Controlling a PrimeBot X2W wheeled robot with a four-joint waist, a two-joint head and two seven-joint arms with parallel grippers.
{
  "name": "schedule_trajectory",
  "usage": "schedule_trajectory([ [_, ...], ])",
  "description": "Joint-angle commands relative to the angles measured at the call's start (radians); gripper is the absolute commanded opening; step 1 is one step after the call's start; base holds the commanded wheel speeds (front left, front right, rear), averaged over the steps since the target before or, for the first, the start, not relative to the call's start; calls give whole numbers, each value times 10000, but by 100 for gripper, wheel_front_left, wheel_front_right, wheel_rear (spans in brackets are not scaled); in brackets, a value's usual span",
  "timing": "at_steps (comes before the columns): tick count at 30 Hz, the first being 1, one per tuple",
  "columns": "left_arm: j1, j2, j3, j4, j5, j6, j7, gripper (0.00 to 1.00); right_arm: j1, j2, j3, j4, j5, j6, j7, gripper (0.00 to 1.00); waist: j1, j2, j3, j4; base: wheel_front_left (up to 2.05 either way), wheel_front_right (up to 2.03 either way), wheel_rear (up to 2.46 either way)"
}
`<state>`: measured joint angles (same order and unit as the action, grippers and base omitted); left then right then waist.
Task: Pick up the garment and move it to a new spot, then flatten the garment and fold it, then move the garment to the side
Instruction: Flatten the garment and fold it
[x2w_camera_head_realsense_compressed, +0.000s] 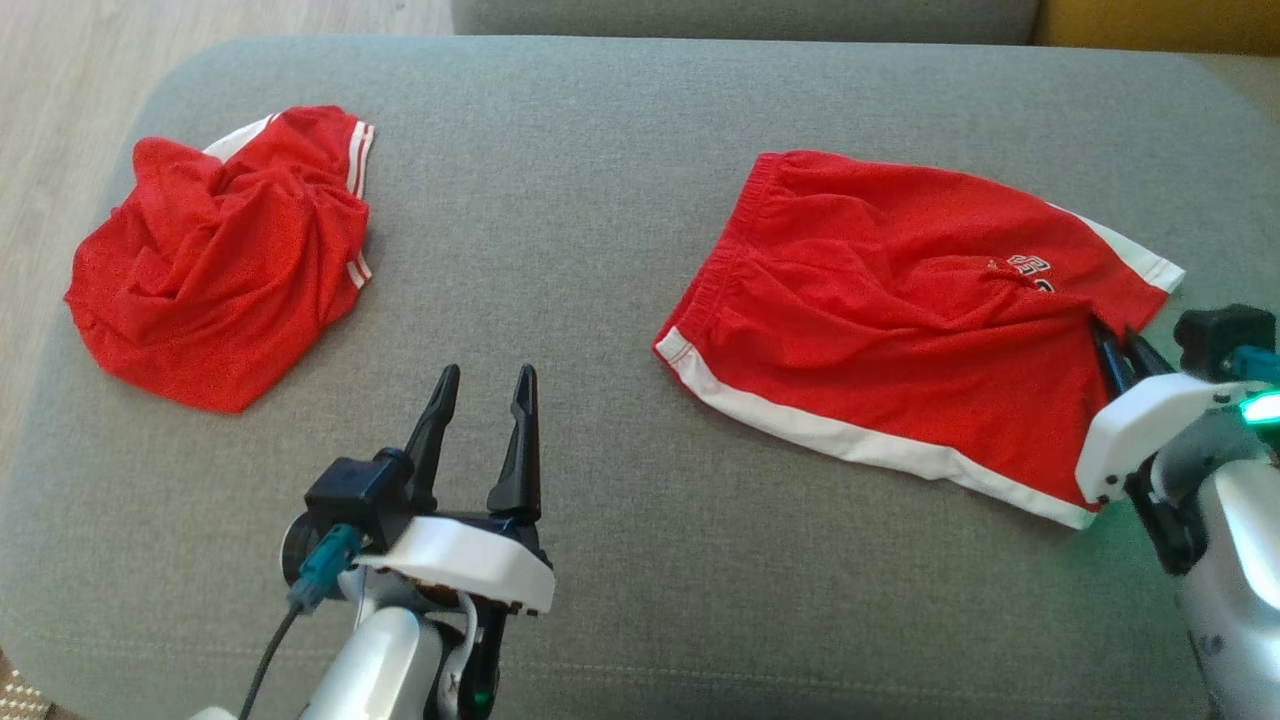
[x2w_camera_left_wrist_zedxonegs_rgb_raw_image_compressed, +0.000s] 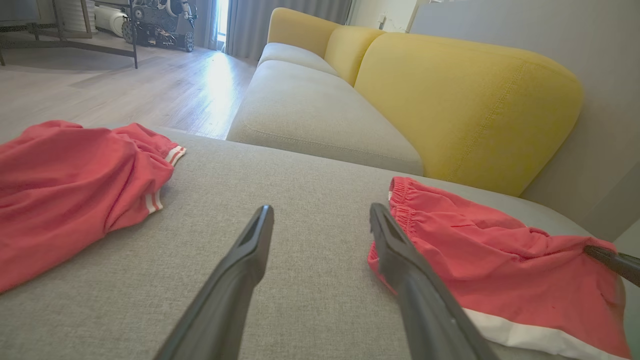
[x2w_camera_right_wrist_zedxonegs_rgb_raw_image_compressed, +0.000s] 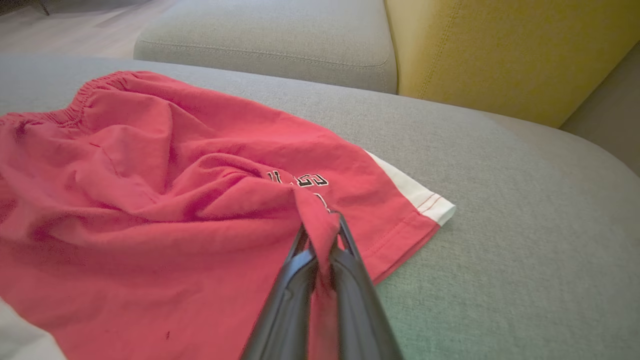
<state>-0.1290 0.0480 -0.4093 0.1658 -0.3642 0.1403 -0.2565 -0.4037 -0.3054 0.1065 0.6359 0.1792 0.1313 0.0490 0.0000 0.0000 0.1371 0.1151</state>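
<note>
Right wrist view: right jaws clamp red shorts (x2w_camera_right_wrist_zedxonegs_rgb_raw_image_compressed: 150, 200), seemingly near hem; left jaws wide

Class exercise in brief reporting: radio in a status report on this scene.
Right gripper shut on red shorts, pinching a fold. Left gripper open, over bare cushion. Second red garment crumpled at left, clear of both.
</note>
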Motion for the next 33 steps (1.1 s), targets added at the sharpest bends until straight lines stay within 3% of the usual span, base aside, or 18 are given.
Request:
schedule_trajectory([
  [1, -491, 22, 254, -269, -44, -7, -53, 100, -463, -359, 210, -55, 19, -6, -43, 0, 0, 0, 30, 41, 0, 0, 0],
  [2, -514, 22, 246, -264, -52, -2, -53, 100, -562, -397, 272, 102, 20, -6, -50, 0, 0, 0, 41, 53, 0, 0, 0],
  [3, -527, 22, 243, -257, -61, 4, -53, 100, -648, -401, 305, 226, 53, -6, -106, 22, 0, 0, 45, 54, 0, 0, 0],
  [4, -534, 22, 245, -248, -66, 12, -53, 100, -724, -373, 288, 327, 107, -6, -197, 100, 0, 0, 46, 42, 0, 0, 0],
  [13, -508, 22, 334, -189, -48, 9, -53, 100, -594, 245, 138, 118, 499, -6, -1029, 100, 0, 0, -174, -598, 0, 0, 0],
  [22, -692, 22, 328, 185, 55, -131, -53, 100, 777, 1481, -316, -1851, 1037, -6, -1420, 100, 0, 0, -265, -1531, 0, 0, 0],
  [28, -1028, 22, 319, 1287, 19, -372, -53, 100, 2019, 2273, -288, -3530, 1359, -6, -1488, 100, 0, 0, -150, -2191, 0, 0, 0],
  [33, -1458, 22, 422, 2343, 319, -533, -53, 100, 2686, 2495, -145, -4362, 1422, -6, -1346, 100, 0, 0, -32, -2660, 0, 0, 0],
])
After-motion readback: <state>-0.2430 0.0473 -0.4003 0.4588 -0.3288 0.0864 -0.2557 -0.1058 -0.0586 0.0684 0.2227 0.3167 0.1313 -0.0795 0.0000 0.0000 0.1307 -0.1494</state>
